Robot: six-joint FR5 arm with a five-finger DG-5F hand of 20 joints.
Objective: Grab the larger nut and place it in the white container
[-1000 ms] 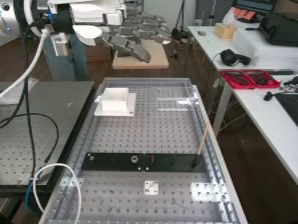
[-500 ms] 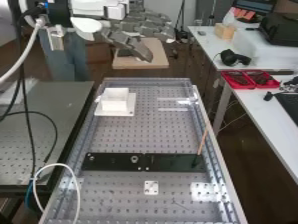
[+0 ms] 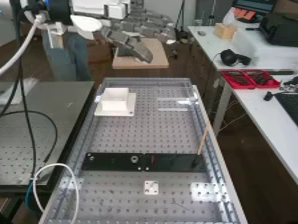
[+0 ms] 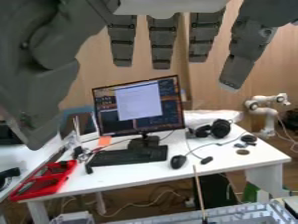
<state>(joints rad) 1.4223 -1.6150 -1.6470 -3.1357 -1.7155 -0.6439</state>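
The dark grey hand (image 3: pixel 136 30) is high at the upper left of the high view, beyond the bench's far end and well away from the bar. Its fingers are straight and hold nothing. In the wrist view the hand (image 4: pixel 161 40) hangs with extended fingers, the thumb apart from them. On the black bar (image 3: pixel 174 162) the bearing (image 3: pixel 134 159) stands near the middle, and the tiny smaller nut (image 3: pixel 91 158) is near one end. The white container (image 3: pixel 116 102) stands on its square base at the bench's far left; its inside floor is hidden.
A thin wooden stick (image 3: pixel 202 141) rises from the bar's right end. A small white plate (image 3: pixel 151 188) lies on the perforated bench (image 3: pixel 133 135). Cables (image 3: pixel 30 125) hang at the left. Red trays (image 3: pixel 249 79) stand on the side table, and a monitor (image 4: pixel 138 106) stands behind.
The hand's base has risen slightly and the hand has tilted a little, mostly between the two earlier frames. The hanging cables have shifted left. The parts on the bar and the container have stayed put.
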